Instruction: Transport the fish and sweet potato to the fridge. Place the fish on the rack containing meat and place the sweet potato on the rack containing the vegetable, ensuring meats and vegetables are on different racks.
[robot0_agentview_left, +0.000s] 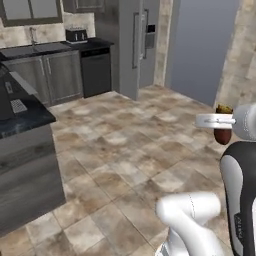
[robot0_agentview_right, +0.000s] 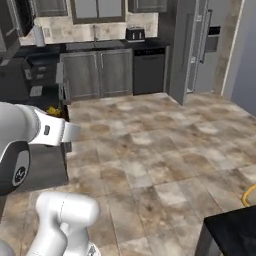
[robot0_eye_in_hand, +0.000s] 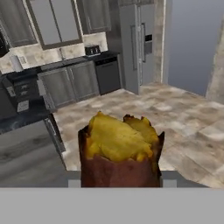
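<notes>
One sweet potato (robot0_eye_in_hand: 119, 151) sits in the gripper (robot0_eye_in_hand: 118, 179), fingers clenched on it from both sides. Hand view shows it close up: reddish-brown skin below, top split open with yellow flesh showing. Fingertips mostly hidden behind the tuber, just grey stubs at either side of its base.

Left base view: the sweet potato (robot0_agentview_left: 223, 131) hangs at the end of the white hand (robot0_agentview_left: 215, 120) at the right edge, dark red body below the hand, a bit of yellow-brown top poking above. It's held well above the tiled floor (robot0_agentview_left: 125, 145).

Fridge (robot0_agentview_left: 134, 45) is far off across the floor, left door open, bar handles facing the room. Same fridge in the right base view (robot0_agentview_right: 197, 45) at upper right and in the hand view (robot0_eye_in_hand: 138, 46) at upper centre. Dark dishwasher (robot0_agentview_left: 96, 72) stands just left of it, under a black counter (robot0_agentview_left: 50, 48) with a toaster (robot0_agentview_left: 76, 35) on top. Grey base cabinets (robot0_agentview_left: 47, 77) run further left.

Right base view: the arm (robot0_agentview_right: 30, 132) crosses the left side, gripper end cut off behind the wrist link, so the grip can't be judged there. A dark counter corner (robot0_agentview_right: 232, 230) sits at lower right with a yellow curved thing (robot0_agentview_right: 248, 195) at its edge, too cropped to identify.
</notes>
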